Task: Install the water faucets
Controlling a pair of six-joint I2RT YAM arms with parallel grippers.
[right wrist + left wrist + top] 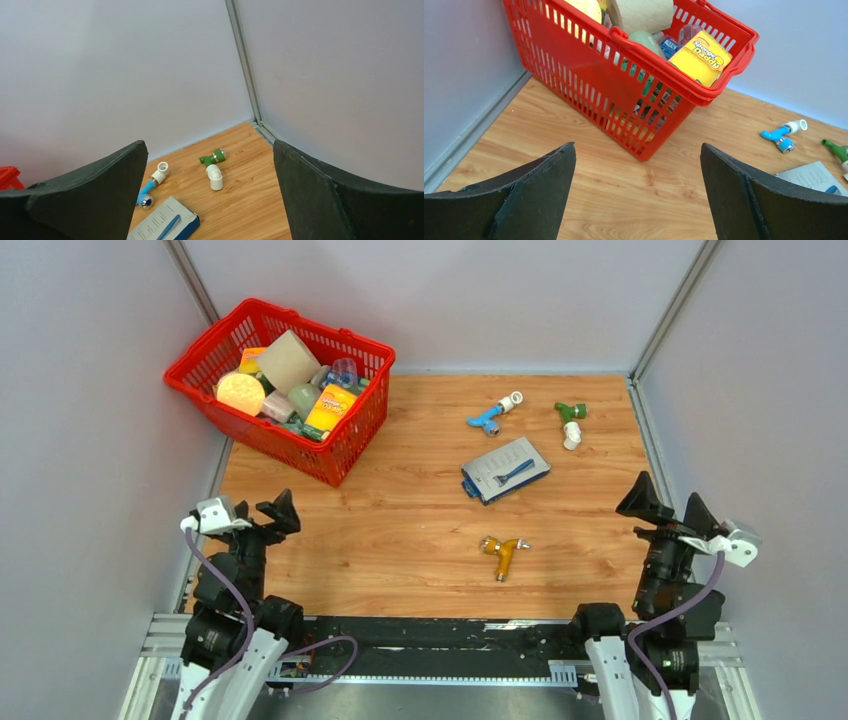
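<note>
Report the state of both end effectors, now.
Left end effector: open, holding nothing.
Right end effector: open, holding nothing.

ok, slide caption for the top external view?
Left end effector and right end effector open; blue faucet, green faucet, orange-yellow faucet and razor packet on wooden table, red basket far left.

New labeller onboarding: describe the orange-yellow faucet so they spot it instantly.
On the wooden table, look between the grey razor packet and the near edge. The orange-yellow faucet lies there alone; the blue faucet and green faucet lie farther back.
</note>
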